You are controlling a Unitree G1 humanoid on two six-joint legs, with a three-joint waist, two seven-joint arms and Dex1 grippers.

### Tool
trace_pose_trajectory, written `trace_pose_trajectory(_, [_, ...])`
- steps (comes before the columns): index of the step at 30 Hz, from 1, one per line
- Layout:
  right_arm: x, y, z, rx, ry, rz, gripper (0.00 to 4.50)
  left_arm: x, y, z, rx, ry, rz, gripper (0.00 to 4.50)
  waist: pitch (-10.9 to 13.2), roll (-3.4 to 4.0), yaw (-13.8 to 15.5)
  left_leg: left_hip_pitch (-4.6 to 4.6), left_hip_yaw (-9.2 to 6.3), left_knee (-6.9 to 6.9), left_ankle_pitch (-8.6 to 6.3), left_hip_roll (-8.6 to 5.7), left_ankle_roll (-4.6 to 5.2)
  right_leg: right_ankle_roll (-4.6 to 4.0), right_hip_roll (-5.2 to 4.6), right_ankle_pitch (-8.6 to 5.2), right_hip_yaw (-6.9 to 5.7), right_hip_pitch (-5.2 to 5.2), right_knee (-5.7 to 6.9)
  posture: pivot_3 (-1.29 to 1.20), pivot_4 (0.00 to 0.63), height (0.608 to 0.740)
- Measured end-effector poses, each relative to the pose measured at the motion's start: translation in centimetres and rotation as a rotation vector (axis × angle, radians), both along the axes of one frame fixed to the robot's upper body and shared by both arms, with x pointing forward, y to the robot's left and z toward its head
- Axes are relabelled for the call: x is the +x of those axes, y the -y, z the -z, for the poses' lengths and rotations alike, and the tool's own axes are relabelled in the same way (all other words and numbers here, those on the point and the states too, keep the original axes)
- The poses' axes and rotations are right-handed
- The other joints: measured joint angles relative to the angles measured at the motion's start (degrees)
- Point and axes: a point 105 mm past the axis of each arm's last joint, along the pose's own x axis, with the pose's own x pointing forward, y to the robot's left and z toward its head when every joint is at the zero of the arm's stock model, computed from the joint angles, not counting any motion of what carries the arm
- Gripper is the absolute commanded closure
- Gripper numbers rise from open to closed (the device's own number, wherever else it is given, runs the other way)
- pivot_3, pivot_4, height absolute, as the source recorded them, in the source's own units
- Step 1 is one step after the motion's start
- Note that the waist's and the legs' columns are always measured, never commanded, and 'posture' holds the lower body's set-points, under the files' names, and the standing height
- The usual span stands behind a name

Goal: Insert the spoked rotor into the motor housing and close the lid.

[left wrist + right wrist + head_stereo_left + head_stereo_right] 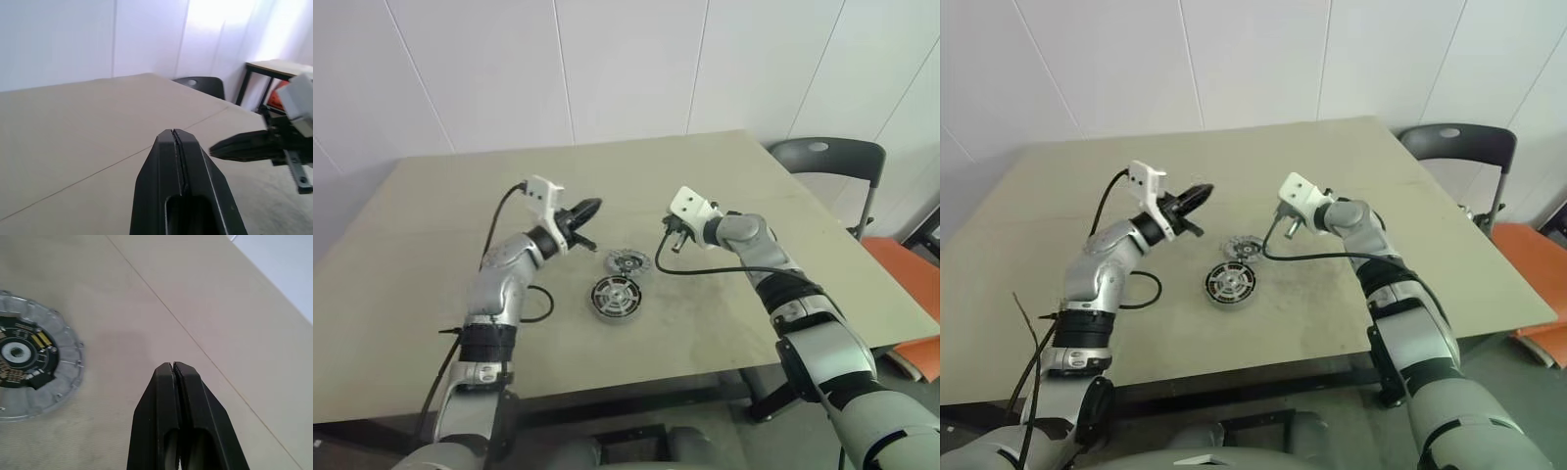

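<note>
both grippers, left [592,208] and right [674,242], fingers pressed together, empty, above table [411,255]; rotor [616,297] seated in housing, lid [626,261] beside

A plain lab or office room: white panelled walls [626,69], beige worktable [431,255], black chair [827,162]

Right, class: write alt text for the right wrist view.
The right gripper, its black fingers pressed shut and empty, hangs over a beige table. Apart from it, on the table, lies a grey round lid with a dark circuit-board centre.
</note>
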Motion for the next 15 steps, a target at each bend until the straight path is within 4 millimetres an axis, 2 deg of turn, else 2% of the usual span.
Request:
trace_pose_trajectory(4, [-0.9,0.8,0.4,0.013,-0.073,-0.028,4.45,0.3,-1.9,2.2,-0.030,-0.082,-0.105,4.50,0.00,0.00,0.35,0.01,-0.02,0.01,0.00,-0.02,0.00,0.00,-0.02,0.00,-0.02,0.04,-0.02,0.00,0.000,0.740])
trace_pose_trajectory(7, [-1.5,2.1,0.9,-0.022,-0.088,-0.032,4.45,0.1,-2.3,3.7,-0.035,-0.130,-0.131,4.50,0.01,-0.02,0.31,0.00,0.00,0.01,-0.01,-0.04,-0.01,0.01,-0.03,0.00,-0.02,0.04,-0.04,0.00,0.000,0.740])
trace_pose_trajectory(11, [-2.4,2.7,2.0,-0.074,-0.133,-0.058,4.45,0.0,-2.0,4.0,-0.046,-0.140,-0.132,4.50,0.01,-0.03,0.16,0.04,0.00,0.01,0.00,-0.01,-0.01,0.00,0.00,-0.01,-0.01,0.04,-0.01,0.00,0.000,0.740])
trace_pose_trajectory(15, [-3.8,3.4,4.2,-0.172,-0.196,-0.094,4.45,-0.1,-1.7,4.2,-0.047,-0.148,-0.128,4.50,0.01,-0.03,0.22,0.05,0.00,0.01,0.01,0.00,-0.02,0.00,0.02,-0.01,-0.02,0.05,0.01,0.00,0.000,0.740])
